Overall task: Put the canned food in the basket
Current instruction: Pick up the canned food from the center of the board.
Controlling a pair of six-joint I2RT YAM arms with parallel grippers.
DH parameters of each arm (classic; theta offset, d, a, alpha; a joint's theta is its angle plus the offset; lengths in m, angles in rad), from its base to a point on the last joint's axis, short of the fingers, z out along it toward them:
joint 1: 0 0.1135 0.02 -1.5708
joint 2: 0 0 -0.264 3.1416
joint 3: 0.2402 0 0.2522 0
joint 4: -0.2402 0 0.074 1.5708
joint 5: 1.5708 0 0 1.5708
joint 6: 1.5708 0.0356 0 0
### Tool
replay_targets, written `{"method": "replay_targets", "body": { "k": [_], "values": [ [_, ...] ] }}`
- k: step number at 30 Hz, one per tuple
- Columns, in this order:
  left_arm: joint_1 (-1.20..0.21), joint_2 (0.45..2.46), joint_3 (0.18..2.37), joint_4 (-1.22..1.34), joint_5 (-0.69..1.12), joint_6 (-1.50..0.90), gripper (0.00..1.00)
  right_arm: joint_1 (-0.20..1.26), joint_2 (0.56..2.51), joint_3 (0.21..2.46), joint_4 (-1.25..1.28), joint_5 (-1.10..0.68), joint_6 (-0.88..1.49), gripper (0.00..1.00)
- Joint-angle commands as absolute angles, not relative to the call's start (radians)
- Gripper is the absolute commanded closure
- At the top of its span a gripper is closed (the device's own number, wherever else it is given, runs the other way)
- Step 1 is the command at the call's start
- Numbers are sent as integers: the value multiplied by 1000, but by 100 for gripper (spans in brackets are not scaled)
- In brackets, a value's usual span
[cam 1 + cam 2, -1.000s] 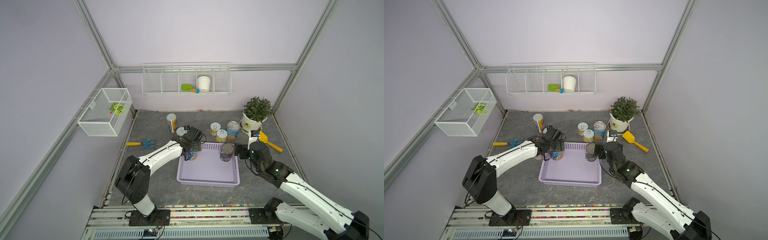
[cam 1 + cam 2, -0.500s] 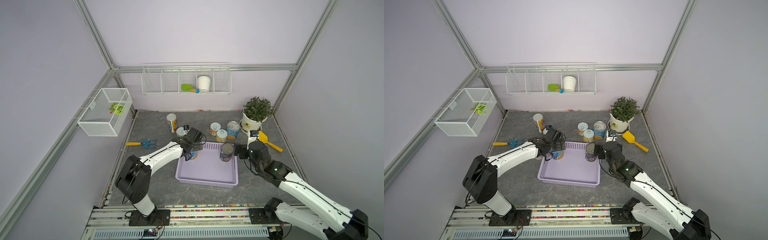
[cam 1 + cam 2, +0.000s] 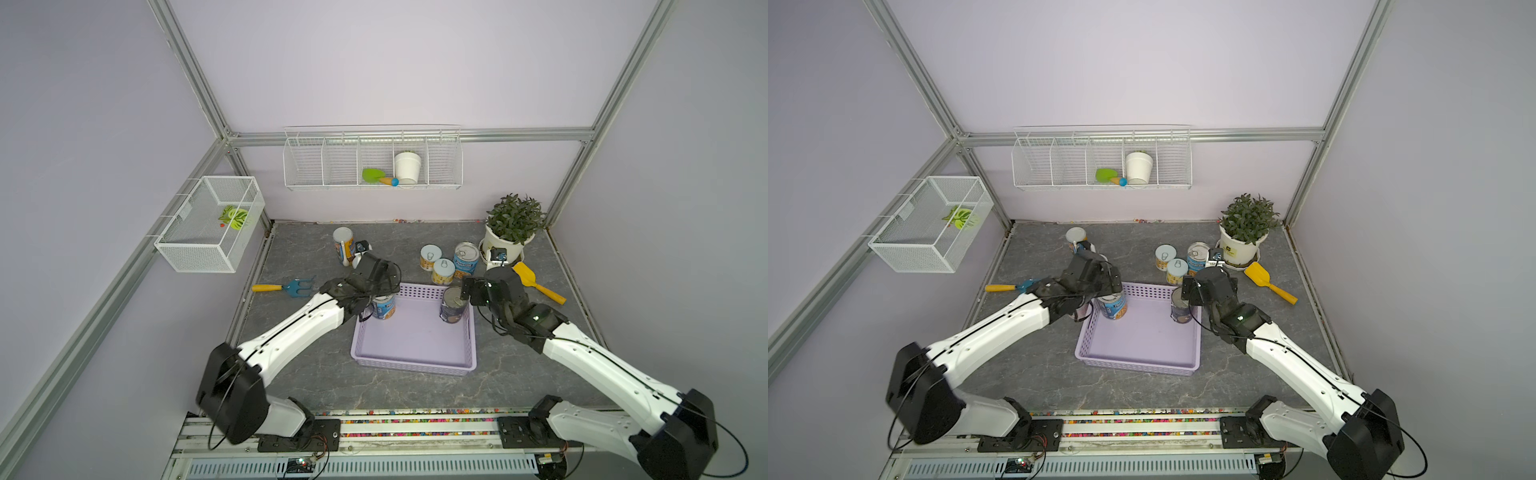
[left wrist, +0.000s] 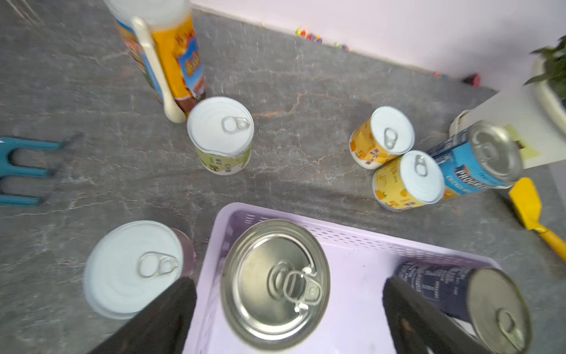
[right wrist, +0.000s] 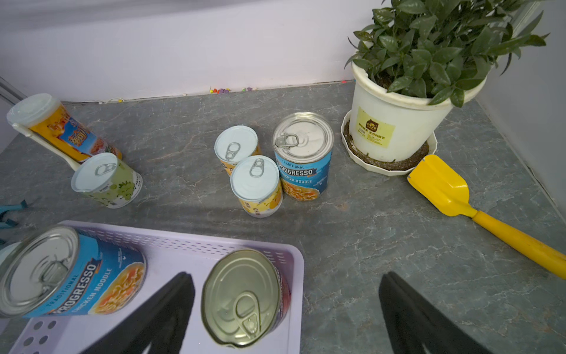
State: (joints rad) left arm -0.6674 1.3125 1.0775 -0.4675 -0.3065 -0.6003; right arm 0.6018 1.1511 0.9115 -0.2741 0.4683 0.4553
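Observation:
The lavender basket lies mid-table. A blue-labelled can stands in its far left corner, between the spread fingers of my open left gripper. A dark-labelled can stands in the far right corner, between the fingers of my open right gripper, nearer one finger. Outside the basket stand two yellow-labelled cans, a blue can, a green-labelled can and a pale-lidded can against the basket's left wall.
A potted plant stands at the back right with a yellow scoop beside it. A tall orange canister is at the back. A blue hand rake lies on the left. White wire baskets hang on the walls.
My left gripper has opened and let go of the blue-labelled can, which now stands in the basket. The right gripper stays open by the dark can.

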Motion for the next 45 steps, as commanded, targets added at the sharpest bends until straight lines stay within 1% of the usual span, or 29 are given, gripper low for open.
{"method": "replay_targets", "body": {
  "k": [1,6,10,12,14,17,23,27,36,45],
  "values": [
    [-571,1171,960,-457,-277,-577,1,588,1199,976,-283,481,462,2],
    [-413,1005,824,-471,-331,-625,0,577,1293,1071,-308,482,451,2],
    [-368,851,712,-410,-385,-637,1,551,1391,1151,-331,479,446,1],
    [-351,797,692,-435,-426,-655,0,529,1442,1188,-348,469,453,1],
    [-316,768,684,-466,-423,-672,0,504,1483,1208,-335,440,454,1],
    [-280,766,662,-452,-367,-661,1,472,1546,1247,-337,419,459,1],
    [-279,756,591,-375,-287,-605,1,444,1681,1363,-376,406,445,1],
    [-279,726,584,-361,-249,-595,0,427,1768,1431,-392,382,446,1],
    [-278,737,583,-361,-279,-606,0,399,1937,1608,-481,348,439,1],
    [-278,774,587,-354,-271,-606,1,391,1955,1628,-517,427,442,1]
  ]
}}
